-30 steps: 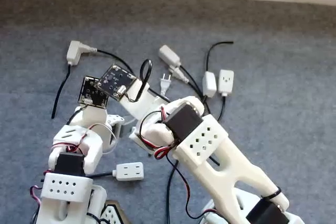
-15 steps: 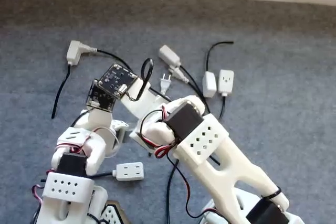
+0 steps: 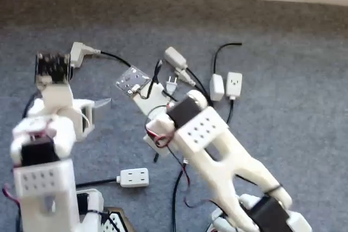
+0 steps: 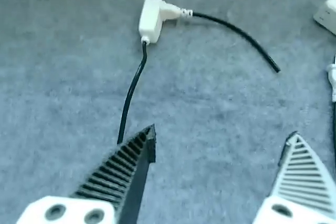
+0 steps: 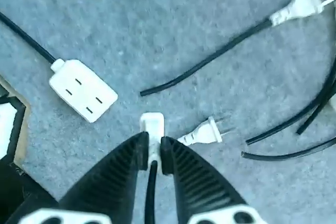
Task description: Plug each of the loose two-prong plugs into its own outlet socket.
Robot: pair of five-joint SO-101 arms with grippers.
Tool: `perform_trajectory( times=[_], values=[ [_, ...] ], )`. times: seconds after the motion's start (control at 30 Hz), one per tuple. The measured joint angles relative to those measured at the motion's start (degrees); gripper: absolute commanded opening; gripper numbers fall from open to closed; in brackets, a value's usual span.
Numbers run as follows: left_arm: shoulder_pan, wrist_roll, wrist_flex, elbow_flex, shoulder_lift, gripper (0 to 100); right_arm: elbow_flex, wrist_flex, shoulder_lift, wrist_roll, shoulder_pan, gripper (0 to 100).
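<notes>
Two lie loose on the grey carpet: a near plug and a far plug, beside several outlet sockets. The right gripper pinches a white connector; the left gripper gapes over carpet.

The left arm stood on the left side, bent up tall, with its wrist tipped forward and down. The left gripper hung in the air, and its two fingers were spread wide apart. The right arm stretched out long and low toward the middle. The right gripper pointed down, and its two fingers were pinched close together on a plug, one on each side.
</notes>
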Motion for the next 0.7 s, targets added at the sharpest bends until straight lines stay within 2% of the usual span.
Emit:
perform_trajectory(
  times=[0.1, 0.27, 0.33, 0.7],
  values=[
    [-2.81, -0.35, 4.4, -10.9, 11.6, 37, 0.0, 1.85, 5.01, -8.0, 0.0, 0.9],
    [-9.41, -3.43, 7.91, -28.75, 31.21, 37, -4.04, 5.19, 5.89, -25.49, -2.73, 0.6],
    [-12.31, -4.57, 9.85, -36.4, 39.3, 37, -6.95, 6.51, 5.8, -29.54, -2.9, 0.6],
    [-27.52, -8.97, 20.22, -77.98, 80.09, 37, -12.75, 10.02, 8.88, -32.79, -3.6, 0.6]
  ],
)
